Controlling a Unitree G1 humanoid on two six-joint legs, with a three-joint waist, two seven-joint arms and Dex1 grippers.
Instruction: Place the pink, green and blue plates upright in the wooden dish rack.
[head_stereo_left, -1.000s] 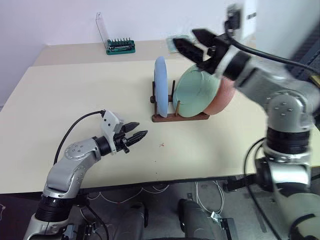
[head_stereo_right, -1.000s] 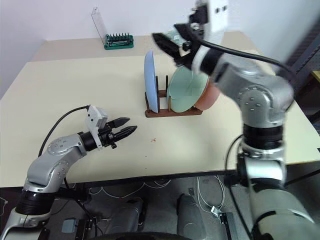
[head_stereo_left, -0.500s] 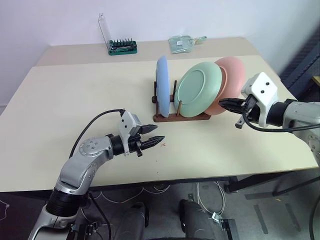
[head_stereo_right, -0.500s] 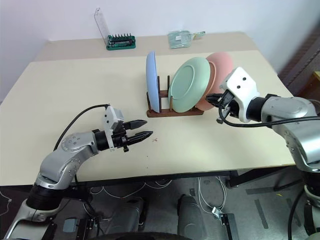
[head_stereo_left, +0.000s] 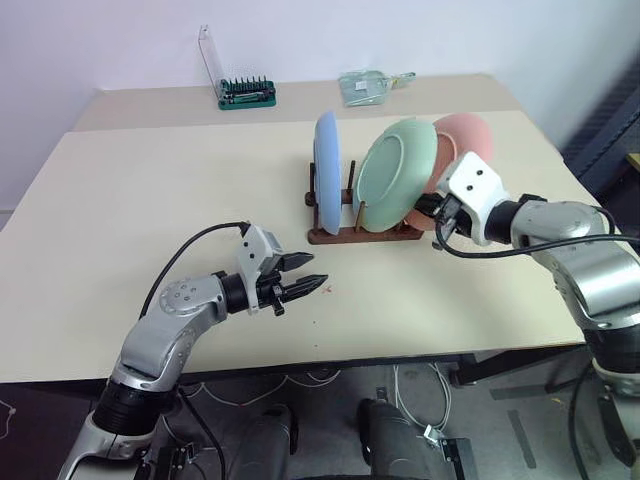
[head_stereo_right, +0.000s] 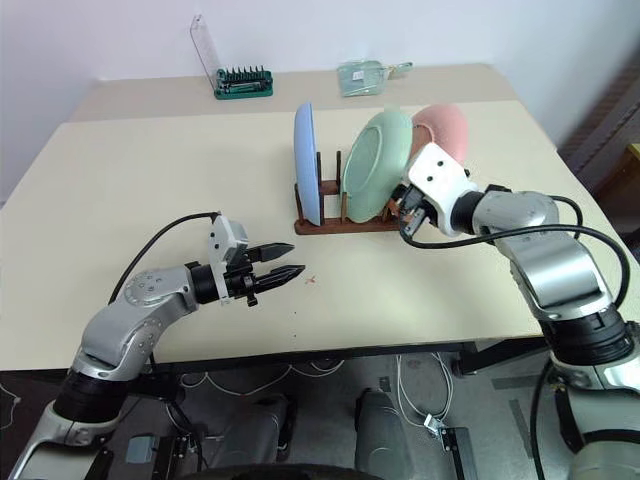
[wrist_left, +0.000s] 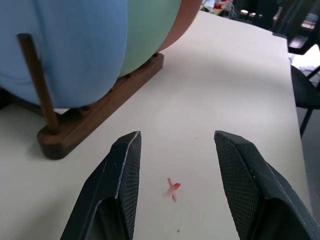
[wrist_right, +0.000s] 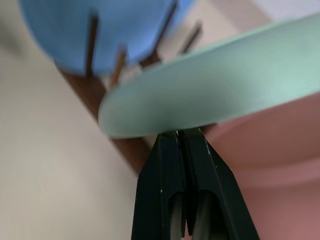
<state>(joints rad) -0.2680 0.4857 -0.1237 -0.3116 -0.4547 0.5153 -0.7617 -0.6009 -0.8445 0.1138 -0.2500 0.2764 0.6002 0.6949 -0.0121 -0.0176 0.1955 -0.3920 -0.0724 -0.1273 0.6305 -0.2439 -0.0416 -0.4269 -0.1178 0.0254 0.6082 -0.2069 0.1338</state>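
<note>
The light blue plate (head_stereo_left: 325, 172) stands upright between the pegs of the wooden dish rack (head_stereo_left: 352, 236). To its right the green plate (head_stereo_left: 394, 168) leans back at the rack's right end. The pink plate (head_stereo_left: 467, 138) leans behind the green one. My right gripper (head_stereo_left: 427, 207) is shut and empty. In the right wrist view its tips (wrist_right: 179, 133) sit at the green plate's (wrist_right: 215, 92) lower rim, in front of the pink plate (wrist_right: 272, 145). My left gripper (head_stereo_left: 312, 285) hovers open and empty over the table, in front of the rack (wrist_left: 100, 113).
A green bit set with a clear lid (head_stereo_left: 243, 92) and a clear plastic item (head_stereo_left: 366, 86) lie at the table's far edge. A small red mark (wrist_left: 171, 189) is on the tabletop under my left gripper. The table's near edge (head_stereo_left: 330, 360) runs just below both arms.
My right arm came down from above the plates, shut its gripper and moved in to the green plate's lower rim. The green plate now stands a little more upright. The left hand shifted slightly right.
</note>
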